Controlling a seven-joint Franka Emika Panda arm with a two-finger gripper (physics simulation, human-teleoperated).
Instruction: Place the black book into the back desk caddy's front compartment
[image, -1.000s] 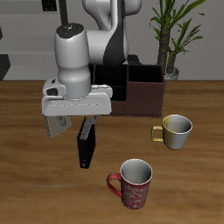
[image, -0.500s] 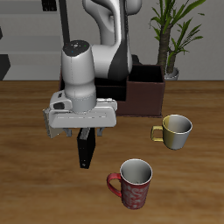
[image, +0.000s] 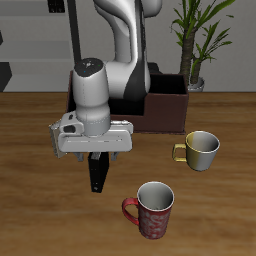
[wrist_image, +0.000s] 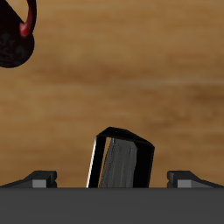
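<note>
the bench (image: 40, 215) carries the back desk caddy (image: 165, 105) far behind, and nothing is seen placed in its front compartment, so the transfer is judged wholly outstanding. the end effector (image: 96, 155) is set low over the black book (image: 97, 175), which stands upright nearer the front edge, well apart from the caddy. its fingers are spread either side of the book's top edge in the wrist view (wrist_image: 122, 162), no pinch is made, and grasp, lift and carry are left.

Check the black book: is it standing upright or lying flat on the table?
Upright. The black book stands on its edge on the table, beneath the gripper; the wrist view shows its top edge pointing up.
</note>
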